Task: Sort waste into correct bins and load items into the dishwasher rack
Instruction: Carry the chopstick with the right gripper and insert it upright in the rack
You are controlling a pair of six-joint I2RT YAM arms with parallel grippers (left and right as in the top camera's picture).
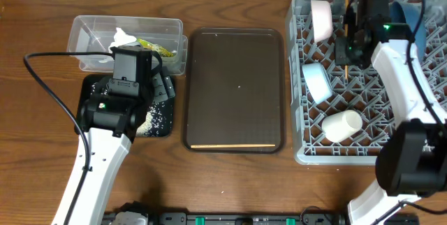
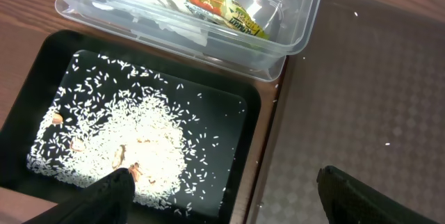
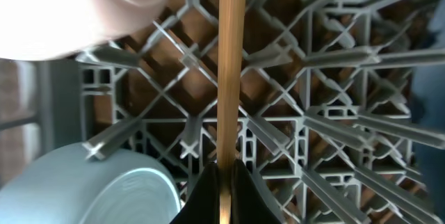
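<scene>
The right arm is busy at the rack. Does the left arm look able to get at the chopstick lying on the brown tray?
Probably yes: the left hand is open and empty at the edge of the brown tray, and the chopstick lies alone near its front edge, uncovered.

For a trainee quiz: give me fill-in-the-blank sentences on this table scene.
The loose white rice scraps lie in the shallow rectangular tray coloured ____.
The clear plastic rectangular tub holds a crumpled white paper napkin and a yellow-green printed ____.
The pincer shut on the thin wooden chopstick over the grey plastic lattice rack belongs to the ____ arm.
Missing: black; wrapper; right.
</scene>
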